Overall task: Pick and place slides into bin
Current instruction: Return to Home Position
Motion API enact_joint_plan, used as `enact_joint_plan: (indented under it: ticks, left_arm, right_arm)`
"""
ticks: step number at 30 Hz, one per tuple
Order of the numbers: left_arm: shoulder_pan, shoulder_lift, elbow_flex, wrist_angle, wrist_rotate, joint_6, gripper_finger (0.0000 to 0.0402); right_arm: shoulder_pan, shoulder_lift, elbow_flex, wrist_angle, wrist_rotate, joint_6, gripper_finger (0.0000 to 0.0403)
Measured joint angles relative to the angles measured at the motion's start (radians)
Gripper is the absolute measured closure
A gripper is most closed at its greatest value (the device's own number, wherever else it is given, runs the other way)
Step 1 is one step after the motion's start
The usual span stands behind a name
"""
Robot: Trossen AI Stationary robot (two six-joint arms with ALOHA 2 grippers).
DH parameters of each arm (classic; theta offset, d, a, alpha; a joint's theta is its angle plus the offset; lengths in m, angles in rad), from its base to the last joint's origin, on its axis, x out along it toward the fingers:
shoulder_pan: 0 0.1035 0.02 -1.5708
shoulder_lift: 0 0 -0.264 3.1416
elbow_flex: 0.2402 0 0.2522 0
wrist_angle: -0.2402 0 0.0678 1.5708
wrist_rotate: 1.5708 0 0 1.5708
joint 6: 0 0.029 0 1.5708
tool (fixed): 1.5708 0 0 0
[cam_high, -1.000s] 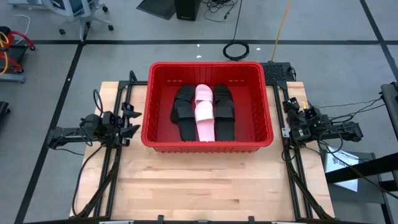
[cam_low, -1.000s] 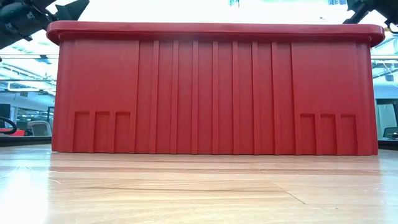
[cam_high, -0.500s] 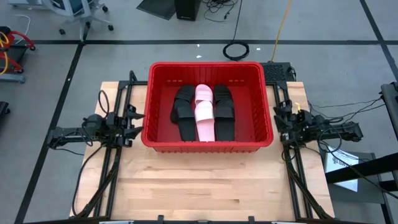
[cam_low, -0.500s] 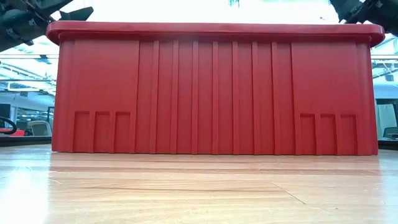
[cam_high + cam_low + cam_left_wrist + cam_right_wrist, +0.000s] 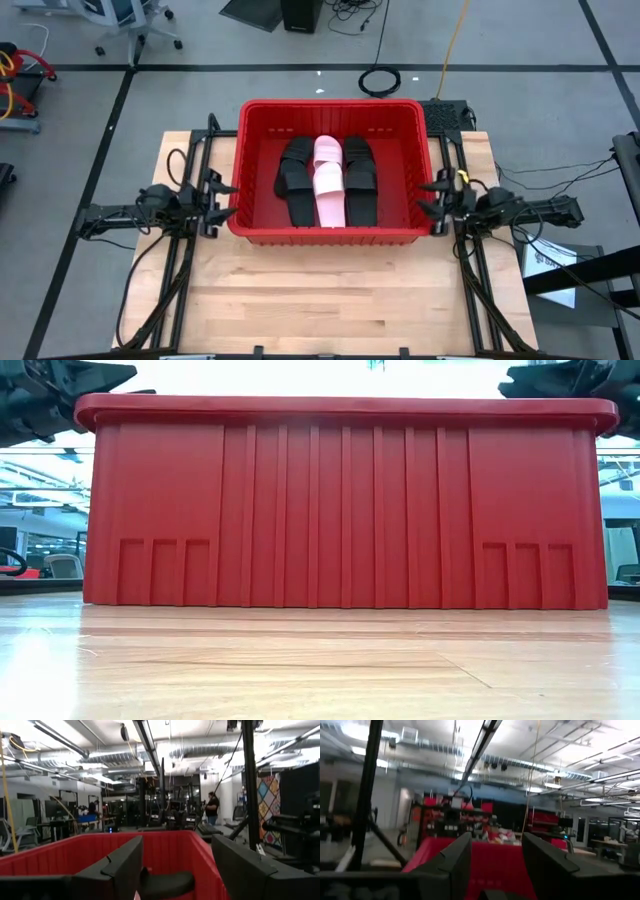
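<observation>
The red bin point(image 5: 333, 232) stands on the wooden table at its far middle; its near wall fills the low view point(image 5: 345, 500). Inside lie black slides point(image 5: 297, 180) point(image 5: 360, 178) on either side of the pale pink slides point(image 5: 328, 182), all flat on the bin's floor. My left gripper point(image 5: 222, 195) is open just outside the bin's left wall, pointing at it. My right gripper point(image 5: 430, 195) is open at the bin's right wall, pointing at it. Both hold nothing. A black slide shows between my left fingers in the left wrist view point(image 5: 165, 882).
Black frame rails point(image 5: 185, 250) point(image 5: 478, 270) run along the table's left and right sides under the arms. Bare wood point(image 5: 330, 290) lies in front of the bin. Beyond the table a person point(image 5: 212, 805) stands far off in the room.
Both grippers have moved inward toward the bin, the left toward the table's right and the right toward the table's left, and now stand at the bin's side walls. The slides have stayed put.
</observation>
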State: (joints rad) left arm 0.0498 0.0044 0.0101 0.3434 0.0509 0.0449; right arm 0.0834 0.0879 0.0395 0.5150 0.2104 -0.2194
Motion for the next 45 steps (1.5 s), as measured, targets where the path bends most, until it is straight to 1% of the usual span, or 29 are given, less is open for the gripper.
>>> enact_joint_plan:
  ticks: [3,14,19,25,28,33,45]
  left_arm:
    - [0.000,0.000,0.000,-0.027,0.000,0.012,0.0160]
    - [-0.001,0.001,0.005,-0.101,0.002,0.077,0.0160]
    - [0.000,0.001,0.005,-0.106,0.002,0.079,0.0160]
    - [0.000,0.001,0.004,-0.112,0.001,0.068,0.0160]
    - [0.000,0.001,0.003,-0.099,0.000,0.049,0.0160]
    - [0.000,0.003,-0.001,-0.077,-0.005,-0.020,0.0160]
    - [0.000,0.003,-0.001,-0.059,-0.004,-0.021,0.0160]
  right_arm:
    - [0.000,0.000,0.000,-0.048,0.001,-0.024,0.0238]
    - [-0.001,-0.001,0.000,-0.073,0.003,-0.024,0.0238]
    - [-0.002,0.001,0.000,-0.054,0.004,0.067,0.0238]
    - [-0.002,0.001,0.000,-0.040,0.004,0.119,0.0238]
    - [-0.001,0.001,0.000,-0.049,0.041,0.121,0.0238]
    - [-0.001,-0.001,0.000,-0.087,0.156,0.128,0.0238]
    - [-0.001,0.001,0.000,-0.041,0.156,0.126,0.0238]
